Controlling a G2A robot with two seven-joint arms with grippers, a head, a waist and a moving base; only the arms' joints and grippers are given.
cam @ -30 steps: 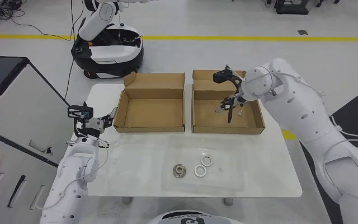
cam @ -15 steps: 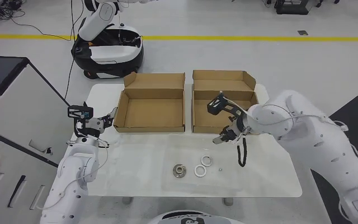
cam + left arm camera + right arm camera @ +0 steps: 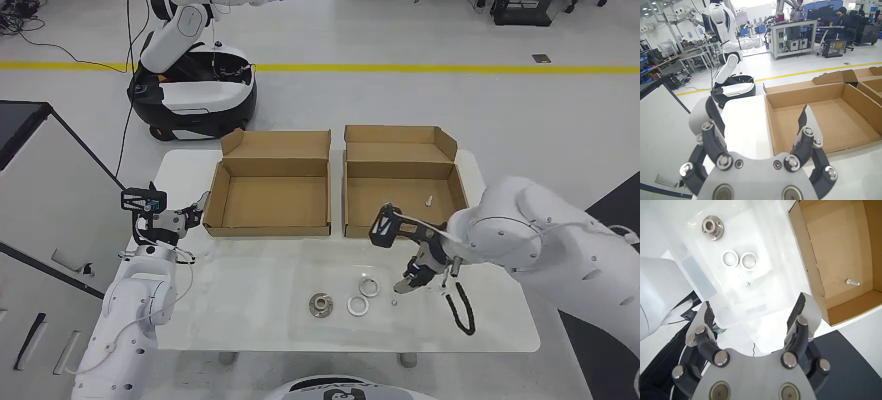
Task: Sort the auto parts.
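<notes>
The right gripper [image 3: 754, 301] hangs empty, fingers apart, over the clear tray [image 3: 772, 256] near a small screw [image 3: 747, 285], two rings [image 3: 729, 260] and a flange [image 3: 712, 228]. A bolt [image 3: 852, 282] lies in the right box [image 3: 838, 247]. The left gripper [image 3: 757, 104], fingers spread, sits beside the left box [image 3: 829, 117].

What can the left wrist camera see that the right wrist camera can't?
Left wrist view: the open left gripper, the empty left box and another white robot on the floor beyond. Right wrist view: the open right gripper near a clear tray with a metal flange, two rings and a small screw, plus a bolt lying in the right box. Both: the white table and the right box.
</notes>
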